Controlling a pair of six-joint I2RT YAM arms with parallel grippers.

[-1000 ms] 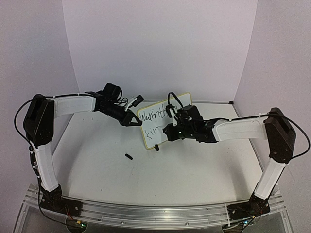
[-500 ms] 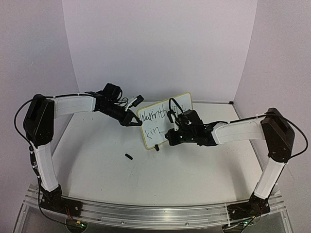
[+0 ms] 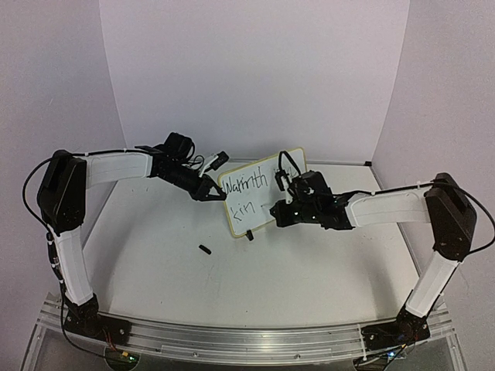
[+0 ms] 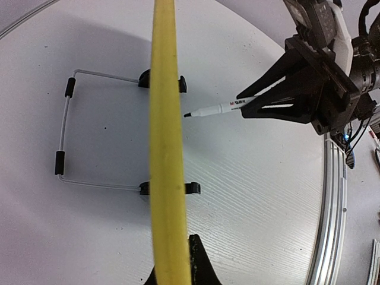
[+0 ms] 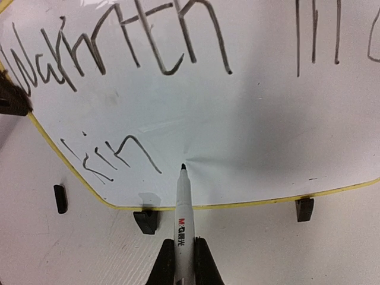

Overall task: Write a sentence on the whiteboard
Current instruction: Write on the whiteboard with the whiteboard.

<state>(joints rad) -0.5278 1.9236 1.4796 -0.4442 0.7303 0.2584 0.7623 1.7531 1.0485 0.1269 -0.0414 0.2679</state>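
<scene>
The whiteboard [image 3: 249,199] stands tilted at mid table on two black clip feet [image 5: 146,221] and a wire stand [image 4: 62,133]. My left gripper [image 3: 210,191] is shut on its left edge; in the left wrist view the pale yellow rim [image 4: 165,148] runs edge-on between the fingers [image 4: 199,261]. The sentence [image 5: 119,47] reads "Warmth in" on the top line and "kin" [image 5: 110,157] below. My right gripper [image 5: 184,264] is shut on a white marker [image 5: 184,219], whose black tip sits at the board's face just right of "kin".
A small black marker cap [image 3: 205,249] lies on the table in front of the board, left of its feet. The aluminium rail [image 3: 247,340] with both arm bases runs along the near edge. Pale walls close in the back and sides.
The right gripper with the marker has slid to the right along the lower line, and the second-line word has grown to "kin". The left arm and the board have stayed still.
</scene>
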